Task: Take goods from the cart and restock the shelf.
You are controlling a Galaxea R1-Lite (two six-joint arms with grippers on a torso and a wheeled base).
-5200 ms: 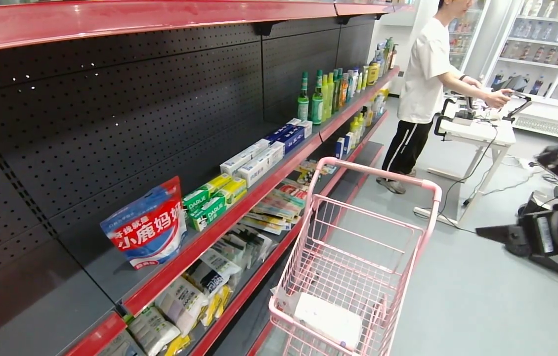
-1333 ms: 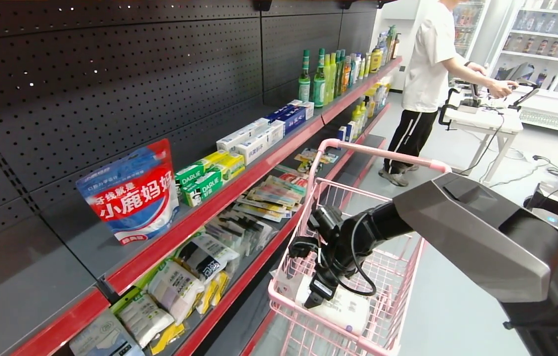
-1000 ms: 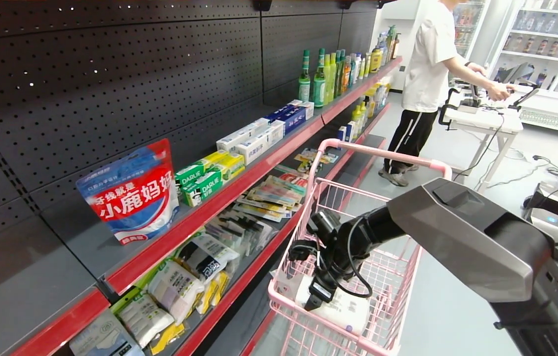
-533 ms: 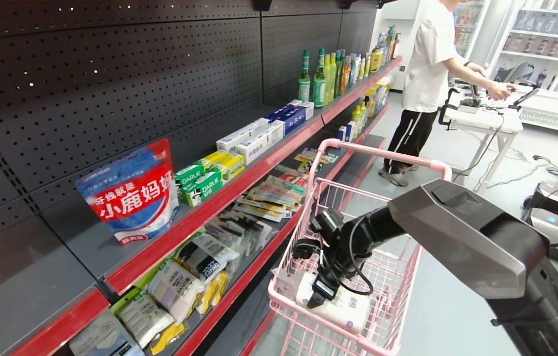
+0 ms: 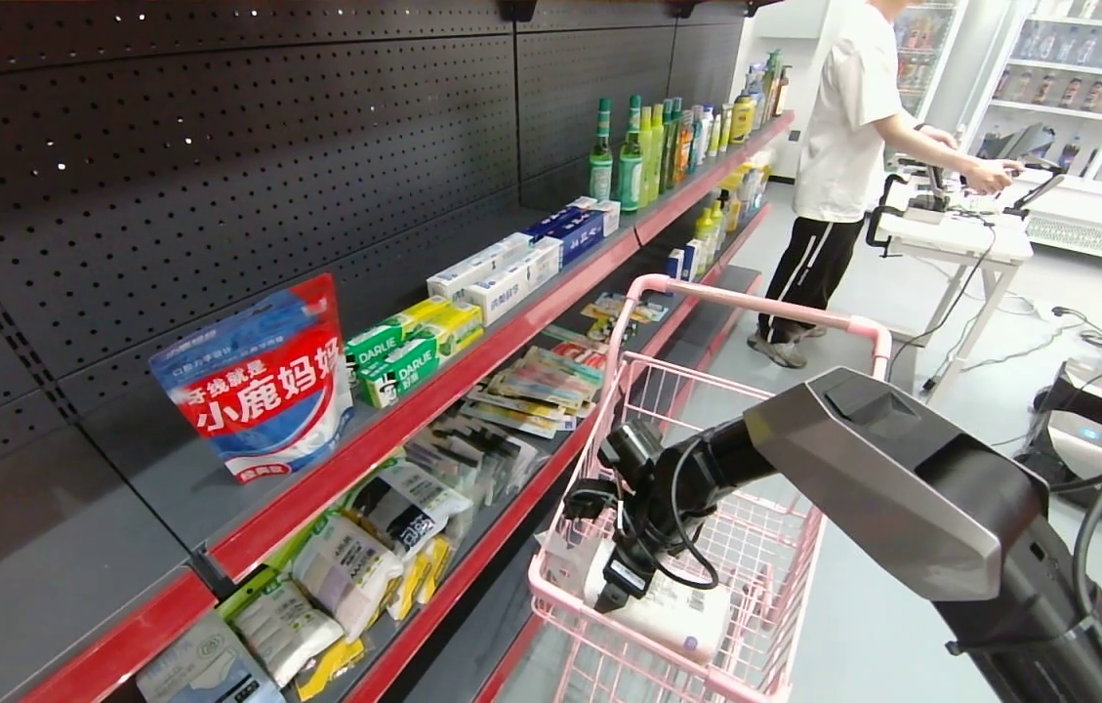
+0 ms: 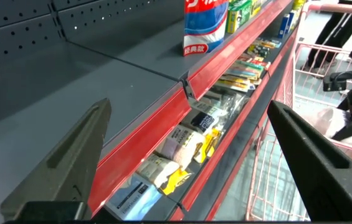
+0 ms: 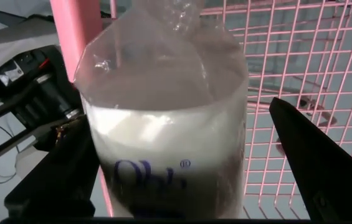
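right gripper (image 5: pixel 612 589) down in cart (image 5: pixel 751 310), jaws spread either side of white pack (image 5: pixel 673 617), contact unclear; left gripper (image 6: pixel 188 106) spread wide by shelf (image 6: pixel 144 134)

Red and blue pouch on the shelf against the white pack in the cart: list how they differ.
The red and blue pouch stands upright on the shelf; the white pack lies flat in the pink cart. The pouch is boldly printed; the pack is mostly plain white in clear wrap. The pouch stands untouched; the right gripper hangs open around the pack. Both are soft packages.
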